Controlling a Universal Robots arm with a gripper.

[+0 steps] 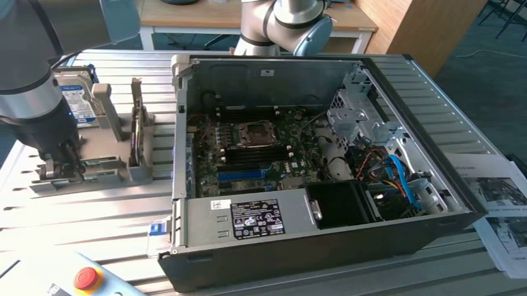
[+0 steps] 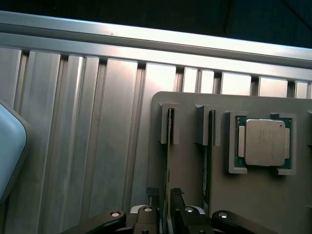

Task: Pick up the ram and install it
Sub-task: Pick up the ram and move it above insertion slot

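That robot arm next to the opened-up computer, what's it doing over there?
The robot arm holds its gripper low over a grey holder on the table, beside the open computer case. The gripper is right at the ram, a thin stick standing on edge in a slot of the holder, with a second stick and a processor chip parked alongside. The ram sits in its slot, not yet lifted out.
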